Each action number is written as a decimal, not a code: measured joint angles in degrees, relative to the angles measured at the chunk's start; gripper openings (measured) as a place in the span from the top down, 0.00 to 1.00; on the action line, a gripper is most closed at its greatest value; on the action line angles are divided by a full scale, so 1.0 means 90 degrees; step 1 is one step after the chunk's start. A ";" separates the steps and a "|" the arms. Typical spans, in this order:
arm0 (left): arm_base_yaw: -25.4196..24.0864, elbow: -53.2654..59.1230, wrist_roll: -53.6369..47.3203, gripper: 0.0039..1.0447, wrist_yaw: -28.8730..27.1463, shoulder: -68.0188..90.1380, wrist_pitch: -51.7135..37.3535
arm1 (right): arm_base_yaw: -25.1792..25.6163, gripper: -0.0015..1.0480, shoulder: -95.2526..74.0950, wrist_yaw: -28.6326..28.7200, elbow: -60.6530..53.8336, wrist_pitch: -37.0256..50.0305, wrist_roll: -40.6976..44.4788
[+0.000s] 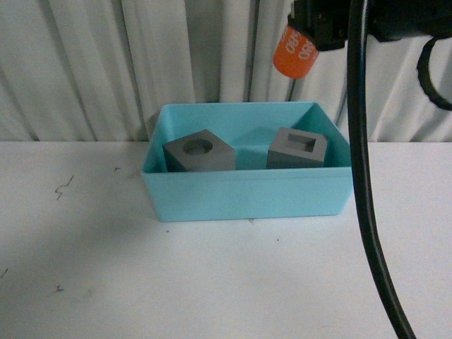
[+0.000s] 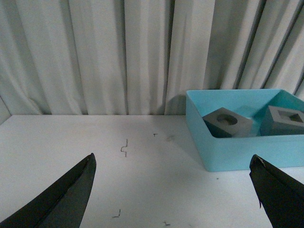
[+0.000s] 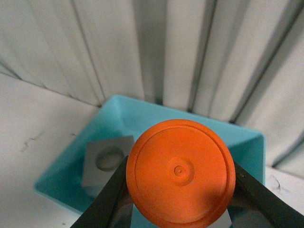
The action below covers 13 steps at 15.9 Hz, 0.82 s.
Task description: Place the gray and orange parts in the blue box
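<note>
The blue box (image 1: 240,198) stands on the white table at the middle. Inside it sit two gray cubes: one with a round recess (image 1: 198,151) at left, one with a square recess (image 1: 298,148) at right. My right gripper (image 1: 300,42) is shut on the orange cylinder (image 1: 295,51) with white digits, held high above the box's right back corner. In the right wrist view the cylinder's round face (image 3: 180,173) fills the space between the jaws, over the box (image 3: 118,114). My left gripper (image 2: 173,190) is open and empty, left of the box (image 2: 237,152).
A white pleated curtain (image 1: 106,63) hangs close behind the table. A thick black cable (image 1: 367,198) runs down the right of the front view. Small dark marks (image 1: 63,187) dot the tabletop at left.
</note>
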<state>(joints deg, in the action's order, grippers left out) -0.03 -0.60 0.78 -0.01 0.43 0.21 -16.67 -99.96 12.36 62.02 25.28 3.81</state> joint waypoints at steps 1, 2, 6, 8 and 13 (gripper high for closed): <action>0.0000 0.0000 0.0000 0.06 0.0000 0.0000 0.0000 | 0.0027 0.55 -0.0529 -0.0146 0.0335 -0.0206 -0.0078; 0.0000 0.0000 0.0000 0.06 0.0000 0.0000 0.0000 | -0.0002 0.55 -0.0937 -0.0189 0.0605 -0.0342 -0.0148; 0.0000 0.0000 0.0000 0.06 0.0000 0.0000 0.0000 | -0.0219 0.55 -0.1802 -0.0571 0.1817 -0.0687 -0.0376; 0.0000 0.0000 0.0000 0.06 0.0000 0.0000 0.0002 | -0.0318 0.55 -0.2115 -0.0702 0.1933 -0.0806 -0.0527; 0.0000 0.0000 0.0000 0.06 -0.0002 0.0000 0.0002 | -0.0486 0.55 -0.2465 -0.0818 0.1933 -0.0976 -0.0809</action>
<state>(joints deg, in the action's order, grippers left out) -0.03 -0.60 0.78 -0.03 0.43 0.23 -21.04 -122.15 4.99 79.42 16.49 -3.46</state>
